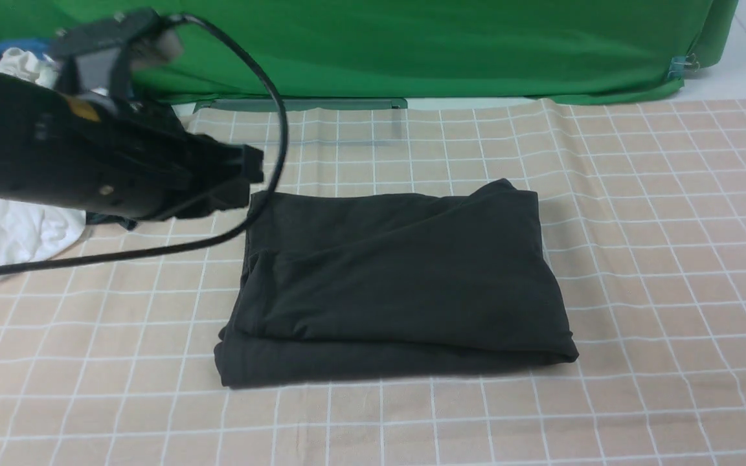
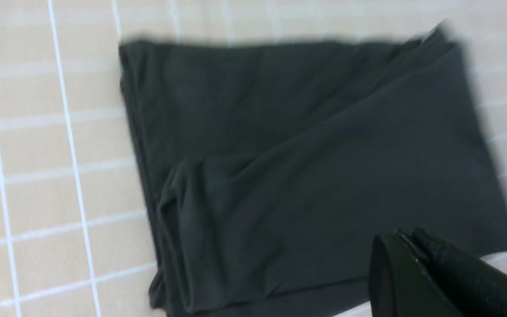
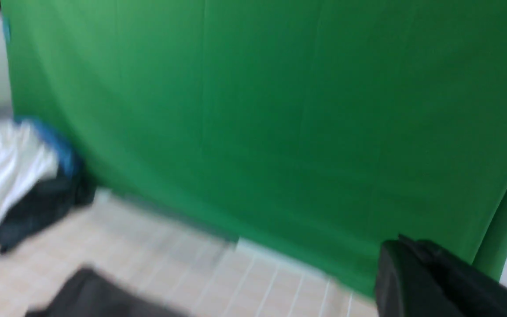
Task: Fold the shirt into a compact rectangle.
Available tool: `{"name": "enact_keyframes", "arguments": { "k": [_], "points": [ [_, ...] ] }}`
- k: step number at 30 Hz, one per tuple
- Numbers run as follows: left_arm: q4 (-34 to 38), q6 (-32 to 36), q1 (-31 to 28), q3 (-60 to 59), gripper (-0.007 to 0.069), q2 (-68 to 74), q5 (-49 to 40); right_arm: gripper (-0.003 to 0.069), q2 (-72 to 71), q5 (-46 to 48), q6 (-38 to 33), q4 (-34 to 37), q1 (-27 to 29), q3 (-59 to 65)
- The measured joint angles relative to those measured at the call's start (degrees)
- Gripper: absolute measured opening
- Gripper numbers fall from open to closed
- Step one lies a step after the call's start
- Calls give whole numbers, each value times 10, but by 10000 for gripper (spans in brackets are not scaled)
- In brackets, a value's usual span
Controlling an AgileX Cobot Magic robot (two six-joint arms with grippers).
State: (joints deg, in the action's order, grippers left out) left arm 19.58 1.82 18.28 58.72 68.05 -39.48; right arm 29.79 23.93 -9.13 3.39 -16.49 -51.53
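The black shirt (image 1: 399,278) lies folded into a thick rectangle on the checked tablecloth, mid-table. In the left wrist view the shirt (image 2: 306,167) fills most of the picture, with layered folds along one side. My left gripper (image 1: 253,169) hangs above the table just left of the shirt's far-left corner, jaws shut with nothing between them; its tips (image 2: 405,237) show pressed together above the cloth. My right gripper (image 3: 401,244) is also shut and empty, raised and facing the green backdrop; a dark corner of the shirt (image 3: 90,295) shows below it. The right arm is outside the front view.
A pile of white, blue and dark clothes (image 1: 17,226) lies at the table's far left, partly behind my left arm, seen too as a pile (image 3: 20,176) in the right wrist view. A green backdrop (image 1: 412,45) closes the far edge. A black cable (image 1: 153,249) trails from the left arm.
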Motion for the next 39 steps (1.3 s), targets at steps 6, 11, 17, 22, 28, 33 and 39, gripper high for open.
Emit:
{"name": "enact_keyframes", "arguments": {
  "k": [6, 11, 17, 22, 28, 33, 39],
  "points": [
    [-21, 2, 0, -72, 19, -176, 16, 38, -123, -182, 5, 0, 0, 143],
    [-58, 2, 0, -176, 19, -313, 54, 43, -173, -272, 7, 0, 0, 207],
    [-84, 1, 0, -274, 19, -412, 119, 87, -177, -284, 12, 0, 0, 213],
    [-100, 0, 0, -302, 19, -449, 129, 125, -178, -284, 12, 0, 0, 215],
    [-101, 0, 0, -303, 20, -449, 133, 142, -178, -284, 13, 0, 0, 216],
    [-101, 0, 0, -304, 20, -449, 134, 144, -178, -284, 14, 0, 0, 216],
    [-113, 8, 0, -305, 20, -449, 142, 143, -178, -284, 14, 0, 0, 216]
  ]
}}
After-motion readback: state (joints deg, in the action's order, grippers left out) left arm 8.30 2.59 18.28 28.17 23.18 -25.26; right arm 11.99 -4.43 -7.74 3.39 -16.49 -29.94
